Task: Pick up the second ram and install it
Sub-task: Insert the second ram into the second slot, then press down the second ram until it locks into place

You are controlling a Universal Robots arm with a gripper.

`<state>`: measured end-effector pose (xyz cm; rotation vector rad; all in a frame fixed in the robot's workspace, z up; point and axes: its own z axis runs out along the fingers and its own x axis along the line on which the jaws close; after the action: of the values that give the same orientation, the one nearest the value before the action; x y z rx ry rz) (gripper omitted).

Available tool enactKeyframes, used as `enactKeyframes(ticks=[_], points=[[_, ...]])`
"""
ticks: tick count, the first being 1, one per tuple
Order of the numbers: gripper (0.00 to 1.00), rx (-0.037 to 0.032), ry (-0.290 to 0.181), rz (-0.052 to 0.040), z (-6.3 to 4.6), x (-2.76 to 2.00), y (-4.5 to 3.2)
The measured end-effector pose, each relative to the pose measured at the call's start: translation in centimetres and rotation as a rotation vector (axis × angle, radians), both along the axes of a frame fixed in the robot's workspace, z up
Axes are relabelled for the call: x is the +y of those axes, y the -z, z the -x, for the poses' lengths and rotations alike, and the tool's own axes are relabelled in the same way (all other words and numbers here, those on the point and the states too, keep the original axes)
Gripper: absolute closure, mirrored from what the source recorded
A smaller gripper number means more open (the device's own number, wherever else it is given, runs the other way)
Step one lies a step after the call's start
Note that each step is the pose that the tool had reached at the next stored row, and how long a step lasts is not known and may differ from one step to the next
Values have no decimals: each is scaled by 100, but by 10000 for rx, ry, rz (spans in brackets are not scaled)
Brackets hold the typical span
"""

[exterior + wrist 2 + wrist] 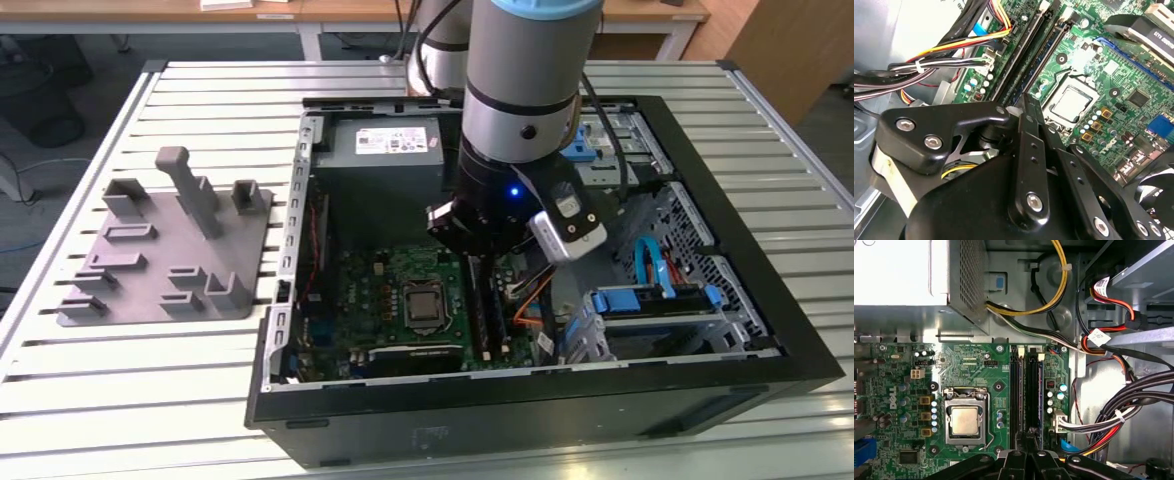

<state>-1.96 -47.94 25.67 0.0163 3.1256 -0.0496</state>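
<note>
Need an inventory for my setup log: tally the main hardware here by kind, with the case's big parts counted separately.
PC case: 1
Grey holder plate: 1
Robot arm: 1
Power supply: 1
CPU socket: 1
Total: 5

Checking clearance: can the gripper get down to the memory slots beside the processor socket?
Probably yes: the gripper hangs just over the memory slots, with the cables off to one side.
</note>
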Motion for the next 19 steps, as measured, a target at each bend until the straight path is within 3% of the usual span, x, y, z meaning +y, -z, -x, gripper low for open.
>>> enactKeyframes(ticks=[7, 10, 13, 19], points=[[90, -1, 0, 0, 0, 1, 1], [90, 0, 2, -37, 1, 27, 18], [90, 0, 1, -76, 1, 99, 67], [90, 0, 0, -110, 2, 320, 170]])
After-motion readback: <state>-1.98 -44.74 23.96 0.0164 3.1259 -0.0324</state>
